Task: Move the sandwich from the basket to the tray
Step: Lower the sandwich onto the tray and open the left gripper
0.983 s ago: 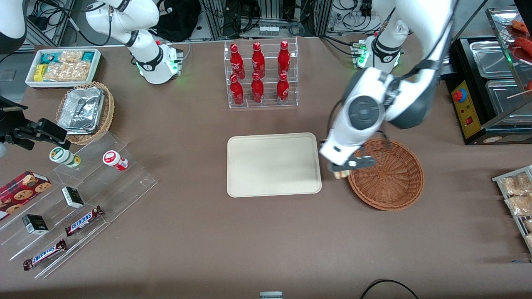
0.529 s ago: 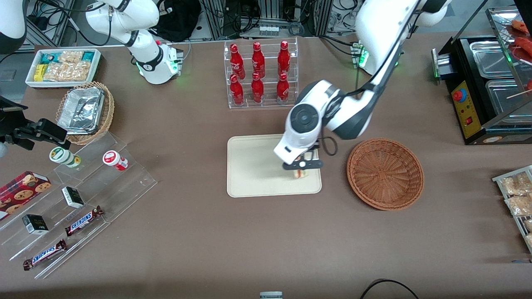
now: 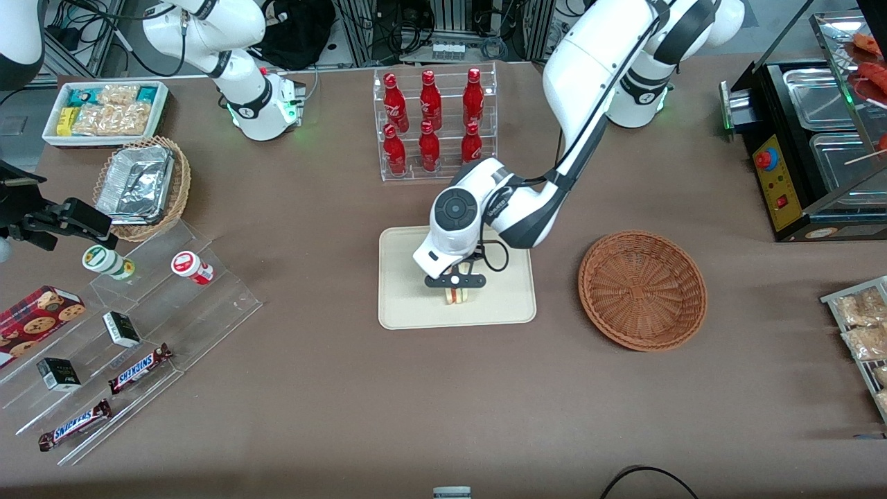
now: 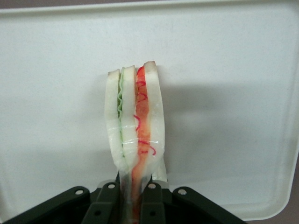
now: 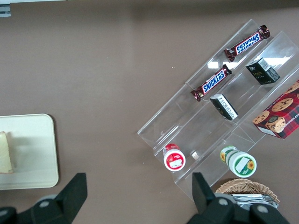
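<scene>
Placing step: gripper (image 3: 455, 282) over tray (image 3: 402, 305), jaws pinching sandwich (image 4: 134, 135) upright. Sandwich seems just above tray. You lower, then spread jaws. Basket (image 3: 643, 289) empty.

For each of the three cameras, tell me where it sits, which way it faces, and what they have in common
Front view: high above the table, looking down; shows both arms, the gripper shut on the sandwich over the tray, the basket empty.
Left wrist view: on the working arm's wrist, facing the sandwich and tray; gripper fingers show.
Right wrist view: on the parked wrist, facing down; its own fingers show.
All three share sandwich and tray.
</scene>
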